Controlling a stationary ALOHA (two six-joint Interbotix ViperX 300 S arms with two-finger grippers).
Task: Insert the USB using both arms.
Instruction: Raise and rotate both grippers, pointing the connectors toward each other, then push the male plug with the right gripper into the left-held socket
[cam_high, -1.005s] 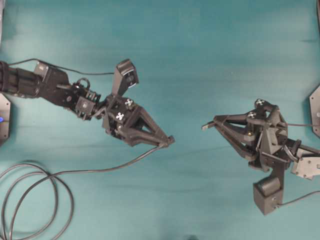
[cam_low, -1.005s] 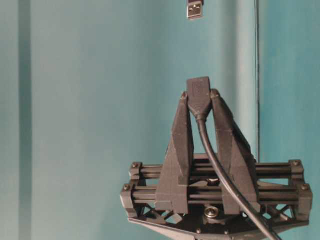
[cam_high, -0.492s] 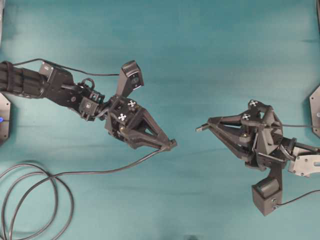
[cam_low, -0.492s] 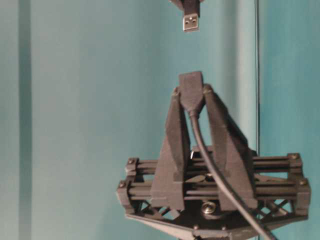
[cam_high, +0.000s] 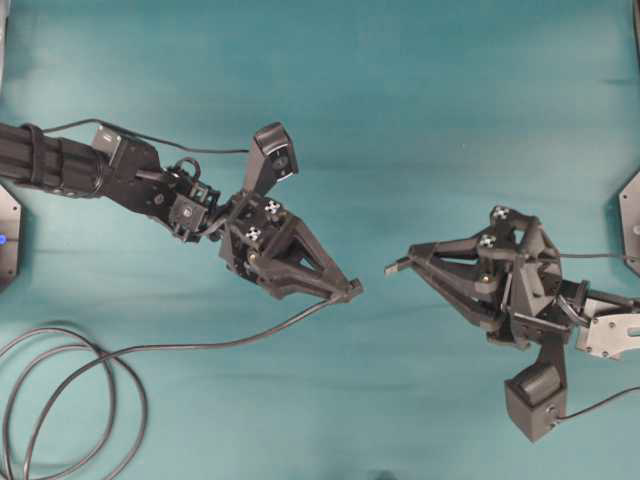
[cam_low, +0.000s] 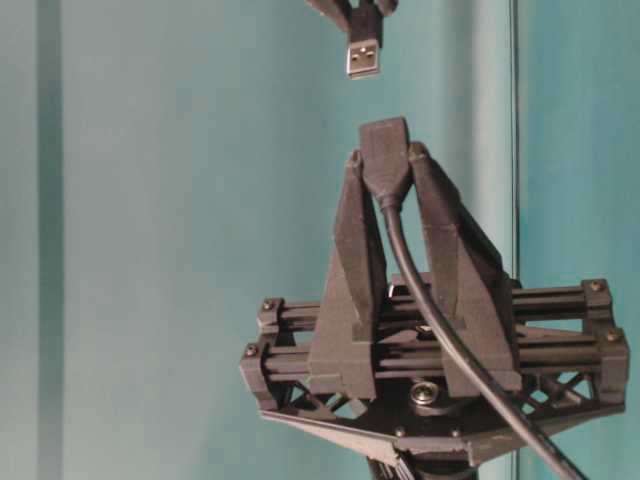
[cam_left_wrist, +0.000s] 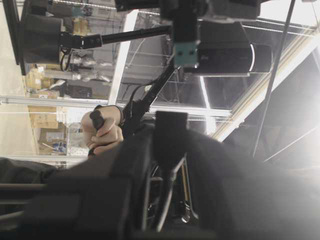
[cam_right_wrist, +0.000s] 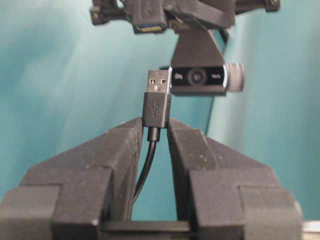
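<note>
**A:** Compared with a second ago, the two tips sit closer. The left gripper (cam_high: 345, 291) has slid toward the middle, and the right gripper (cam_high: 398, 265) has come in to meet it. There's still a gap between plug and socket in the table-level view.

**B:** Yep. The right gripper is clamped on the USB (cam_right_wrist: 157, 95), silvery end sticking out past the fingertips (cam_right_wrist: 131, 131). The left gripper is pinching the dark connector (cam_low: 385, 158), with its thick dark cable (cam_high: 190, 347) trailing down to loops on the worktop (cam_high: 400, 100) (plain teal cloth).

**A:** The room only shows in the left wrist view: shelving, boxes, and somebody's hand (cam_left_wrist: 102, 132) on a grip.
</note>
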